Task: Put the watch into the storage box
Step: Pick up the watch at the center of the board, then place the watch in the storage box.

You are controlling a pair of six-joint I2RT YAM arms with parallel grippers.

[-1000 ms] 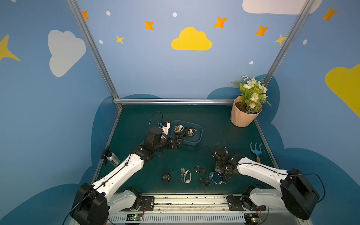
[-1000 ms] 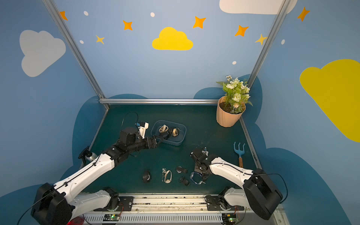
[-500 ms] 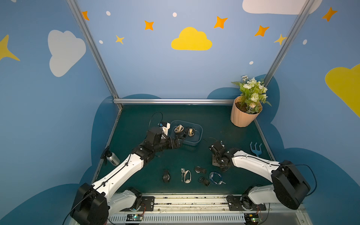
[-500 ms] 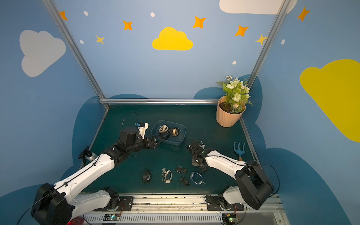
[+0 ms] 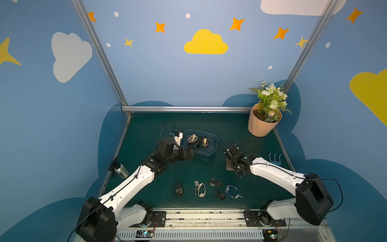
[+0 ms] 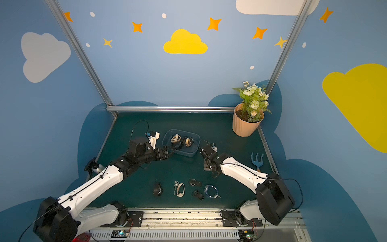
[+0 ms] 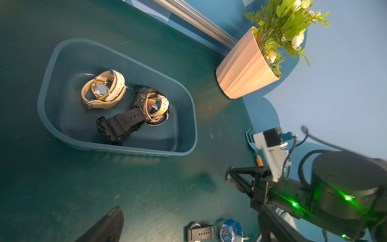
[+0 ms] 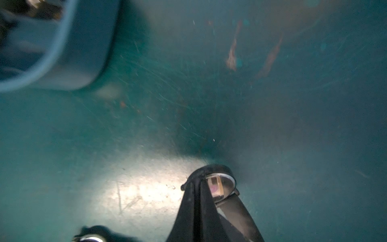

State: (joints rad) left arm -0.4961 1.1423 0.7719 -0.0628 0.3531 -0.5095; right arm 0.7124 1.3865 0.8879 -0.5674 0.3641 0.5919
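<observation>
Now right tool [image 8: 199, 188] shut, swung nearer storage box [image 7: 62, 54].

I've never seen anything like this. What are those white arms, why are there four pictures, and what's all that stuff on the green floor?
These are two robot arms on one bench, each ending in a two-fingered gripper. Two pictures come from a camera pair looking down on everything; the other two from small cameras on the wrists. On the green table sits a blue-grey storage box holding several watches, and more loose watches lie near the arms' bases. A flowerpot and small blue rake sit aside. The left gripper is open and empty by the box. The right gripper is shut, apparently pinching a black-strapped watch.
</observation>
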